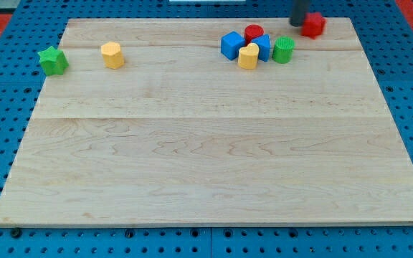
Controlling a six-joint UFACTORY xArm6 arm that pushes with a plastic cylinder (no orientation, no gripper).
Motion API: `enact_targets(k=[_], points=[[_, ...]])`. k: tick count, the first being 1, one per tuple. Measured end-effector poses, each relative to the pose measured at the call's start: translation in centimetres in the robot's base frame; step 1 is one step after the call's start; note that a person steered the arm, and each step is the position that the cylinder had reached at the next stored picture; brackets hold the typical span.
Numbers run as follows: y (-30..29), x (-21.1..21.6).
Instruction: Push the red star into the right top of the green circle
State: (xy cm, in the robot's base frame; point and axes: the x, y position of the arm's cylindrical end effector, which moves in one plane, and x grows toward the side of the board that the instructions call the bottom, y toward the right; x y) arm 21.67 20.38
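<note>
My tip (296, 24), the end of a dark rod with no jaws to spread or pinch, sits at the view's top, touching the left side of the red star-shaped block (312, 24). That star lies near the far edge of the pale, grained wooden surface (206, 158), just up and right of the ribbed green circle block (283, 49). Left of the circle huddle two blue blocks (231, 44), a red cylinder (254, 32) and a yellow block (248, 56). Far left sit a yellow hexagonal block (112, 54) and a green star (52, 60) at the edge.
</note>
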Motion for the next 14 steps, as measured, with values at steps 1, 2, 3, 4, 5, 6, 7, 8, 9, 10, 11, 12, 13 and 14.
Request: enact_targets(k=[1,2,3,4,5,6,7,8,9,10,11,12,13,14], points=[[1.2,-1.8],[0.7,-2.5],[1.5,-2.5],[9.5,-2.6],[14.2,-2.1],[9.7,-0.5],[4.5,0.8],[-0.1,0.9],[-2.2,1.1],[-5.2,1.5],[-5.1,1.3],[-4.6,1.2],[-10.3,-0.5],[-20.5,-1.6]])
